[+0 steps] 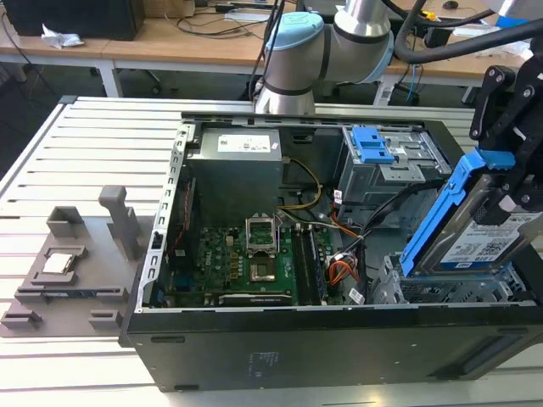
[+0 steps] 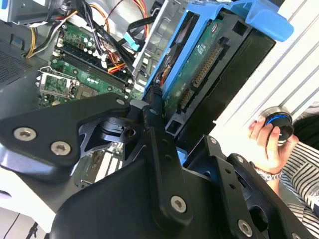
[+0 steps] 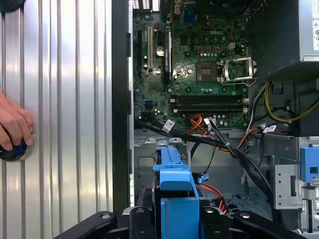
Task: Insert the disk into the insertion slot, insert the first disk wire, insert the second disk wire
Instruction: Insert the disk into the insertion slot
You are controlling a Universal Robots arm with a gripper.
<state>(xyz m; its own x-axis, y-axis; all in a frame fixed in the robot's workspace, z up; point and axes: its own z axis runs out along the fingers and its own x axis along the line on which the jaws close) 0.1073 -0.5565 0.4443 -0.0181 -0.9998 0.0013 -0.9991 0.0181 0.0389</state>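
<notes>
Now your gripper [image 1: 512, 174] clamps the disk [image 1: 485, 240], tilted above the insertion slot [image 1: 400, 288]. Likely so its low edge enters first.

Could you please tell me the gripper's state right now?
Gripper: part open, holding the flat silver disk in its bright blue plastic caddy, tilted.

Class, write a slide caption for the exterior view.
Gripper holds the disk tilted at the insertion slot of an open computer case.

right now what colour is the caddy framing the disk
Bright blue; the caddy frames the silver disk, best in the exterior view.
</notes>
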